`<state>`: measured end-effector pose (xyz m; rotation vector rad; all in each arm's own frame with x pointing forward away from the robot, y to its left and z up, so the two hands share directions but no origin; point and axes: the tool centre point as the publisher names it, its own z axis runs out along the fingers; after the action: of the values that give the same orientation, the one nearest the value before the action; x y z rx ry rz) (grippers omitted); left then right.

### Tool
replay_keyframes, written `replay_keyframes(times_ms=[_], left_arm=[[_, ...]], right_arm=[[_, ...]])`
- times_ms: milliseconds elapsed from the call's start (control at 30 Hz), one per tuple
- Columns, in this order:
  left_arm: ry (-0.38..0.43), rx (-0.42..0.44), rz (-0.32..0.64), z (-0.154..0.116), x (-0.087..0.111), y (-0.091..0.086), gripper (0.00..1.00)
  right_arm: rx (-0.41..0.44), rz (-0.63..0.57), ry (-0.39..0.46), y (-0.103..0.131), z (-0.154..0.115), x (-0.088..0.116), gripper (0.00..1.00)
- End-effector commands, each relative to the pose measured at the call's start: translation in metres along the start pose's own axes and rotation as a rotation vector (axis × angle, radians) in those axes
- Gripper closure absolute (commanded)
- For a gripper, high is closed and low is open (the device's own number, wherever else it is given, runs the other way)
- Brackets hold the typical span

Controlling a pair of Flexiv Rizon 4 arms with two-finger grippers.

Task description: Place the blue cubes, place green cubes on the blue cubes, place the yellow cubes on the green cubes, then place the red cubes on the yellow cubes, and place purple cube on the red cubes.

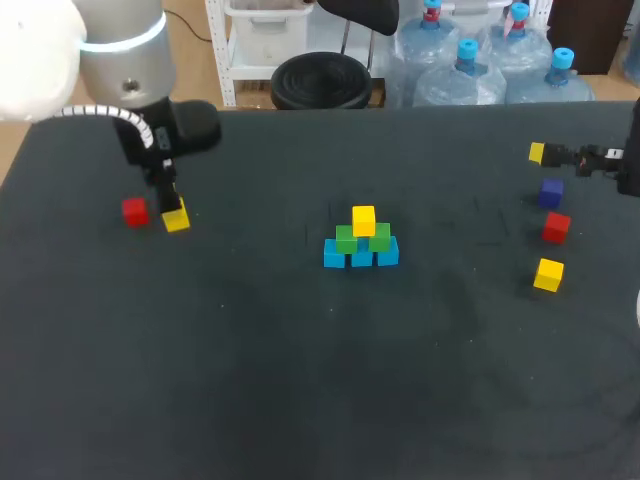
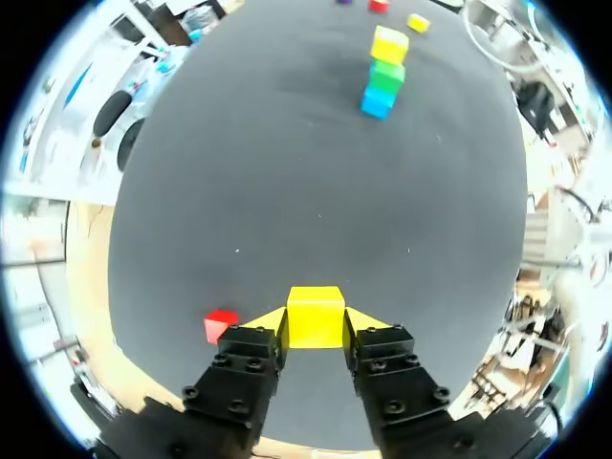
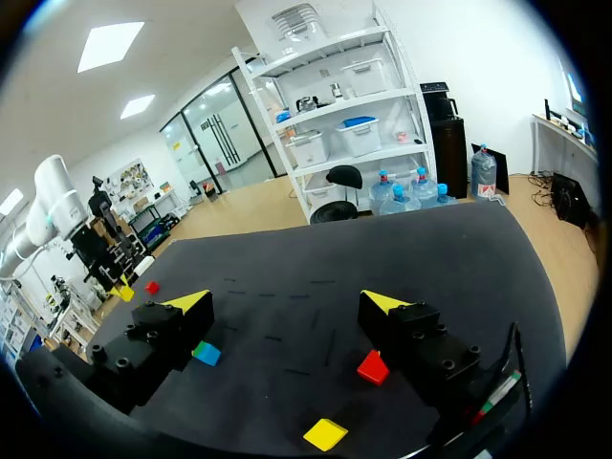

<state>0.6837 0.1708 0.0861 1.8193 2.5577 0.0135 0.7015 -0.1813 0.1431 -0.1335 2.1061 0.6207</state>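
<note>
In the head view the left gripper (image 1: 172,207) is seen well above the left side of the table (image 1: 300,390), closed on a yellow cube (image 1: 177,219). A red cube (image 1: 134,211) is just beside it, and the yellow cube is off the surface. The stack (image 1: 361,243) in the middle is made of three blues in a row, two greens on those and one yellow on top. So the yellow layer is probably what's being worked on, which would explain why this cube is the one gripped. The right gripper (image 1: 545,155) is kept at the far right edge, well apart from the stack, most likely so the left arm isn't crowded. Near it a dark blue-purple cube (image 1: 551,192), a second red cube (image 1: 556,227) and a spare yellow cube (image 1: 548,274) are laid out in a loose line, presumably as supply for the upper layers. In the left wrist view the yellow cube is pinched square between both yellow tips, one on each side face, a hold that should keep it level for setting down. The red cube is beside the fingers and the stack is far ahead across the table. In the right wrist view the fingers are spread wide with nothing held. The second red cube is seen just beside one finger and the spare yellow cube under the gripper. A bluish cube by the other finger is a light blue one of the stack, with green on it.
</note>
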Motion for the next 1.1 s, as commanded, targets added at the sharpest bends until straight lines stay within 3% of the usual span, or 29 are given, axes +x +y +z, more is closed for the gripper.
replay_keyframes(times_ms=[33, 467, 567, 667, 1100], left_arm=[[0.0, 0.008, -0.024, -0.006, -0.01, 0.008, 1.0], [-0.059, -0.041, 0.004, -0.023, -0.046, -0.008, 1.0], [-0.066, -0.073, -0.02, -0.026, -0.04, -0.002, 1.0], [-0.078, -0.095, -0.097, -0.029, -0.018, 0.015, 1.0], [-0.078, -0.095, -0.097, -0.029, -0.018, 0.015, 1.0]], right_arm=[[-0.002, 0.001, 0.002, 0.0, -0.001, 0.0, 0.0], [-0.002, 0.001, 0.002, 0.0, -0.001, 0.0, 0.0], [-0.002, 0.001, 0.002, 0.0, -0.001, 0.0, 0.0], [-0.002, 0.001, 0.002, 0.0, -0.001, 0.0, 0.0], [-0.002, 0.001, 0.002, 0.0, -0.001, 0.0, 0.0]])
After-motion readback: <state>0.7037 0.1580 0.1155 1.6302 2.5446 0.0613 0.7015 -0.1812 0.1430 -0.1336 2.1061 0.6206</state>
